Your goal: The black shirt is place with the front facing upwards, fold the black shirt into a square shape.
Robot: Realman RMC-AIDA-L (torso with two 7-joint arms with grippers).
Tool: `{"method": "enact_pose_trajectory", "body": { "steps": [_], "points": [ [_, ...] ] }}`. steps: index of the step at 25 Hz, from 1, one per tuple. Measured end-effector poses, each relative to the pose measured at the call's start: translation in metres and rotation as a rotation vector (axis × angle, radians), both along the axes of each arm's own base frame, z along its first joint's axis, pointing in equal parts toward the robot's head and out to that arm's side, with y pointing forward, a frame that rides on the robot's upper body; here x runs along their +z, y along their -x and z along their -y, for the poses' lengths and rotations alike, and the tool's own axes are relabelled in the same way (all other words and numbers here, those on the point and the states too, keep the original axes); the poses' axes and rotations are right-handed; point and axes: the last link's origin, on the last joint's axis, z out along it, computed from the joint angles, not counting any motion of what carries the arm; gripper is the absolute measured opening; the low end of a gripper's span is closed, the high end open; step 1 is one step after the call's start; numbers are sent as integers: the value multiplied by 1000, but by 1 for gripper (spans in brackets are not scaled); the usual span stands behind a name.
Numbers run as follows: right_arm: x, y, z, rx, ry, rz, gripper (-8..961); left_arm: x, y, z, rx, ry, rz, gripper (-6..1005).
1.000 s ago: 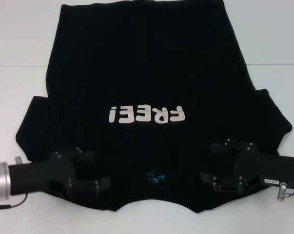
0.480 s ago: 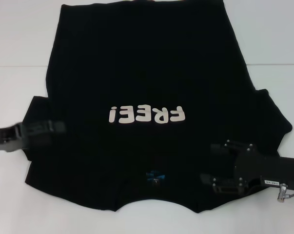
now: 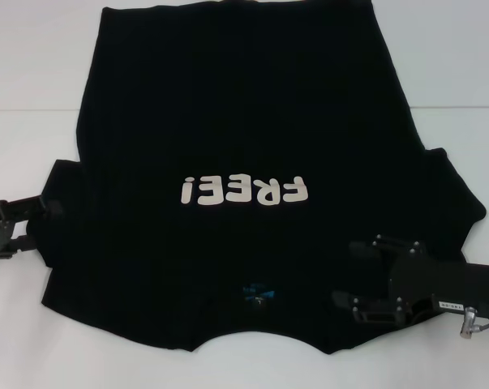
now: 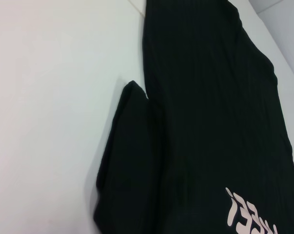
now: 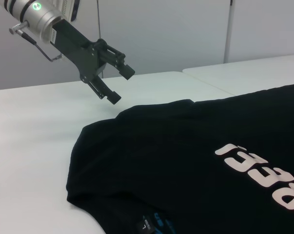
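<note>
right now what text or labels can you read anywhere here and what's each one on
"FREE!" in white block letters across the chest of the black shirt, upside down in the head view.
"L" on the small tag inside the shirt's collar.
Blue neck label beside that tag: print too small to read.
Small white sticker on the wrist of the right gripper: too blurred to read.
Left gripper: no readable marking.

Black shirt (image 3: 244, 121) matt ribbed cloth; table (image 3: 33, 65) smooth white.

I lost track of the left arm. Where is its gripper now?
In the head view, the left gripper is at the left edge, beside the black shirt's left sleeve, jaws open.
</note>
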Motion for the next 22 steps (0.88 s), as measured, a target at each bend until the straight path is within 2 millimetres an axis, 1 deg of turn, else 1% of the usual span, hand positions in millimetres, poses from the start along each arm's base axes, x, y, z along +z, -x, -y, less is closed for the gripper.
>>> {"method": "enact_pose_trajectory", "body": {
  "steps": [8, 14, 22],
  "points": [
    [0, -1, 1, -3, 2, 2, 865, -9, 9, 0, 53, -15, -5, 948],
    [0, -1, 1, -3, 2, 1, 865, -10, 15, -1, 82, -45, -26, 948],
    [0, -1, 1, -3, 3, 3, 866, -15, 16, -2, 98, -48, -23, 948]
  ]
}}
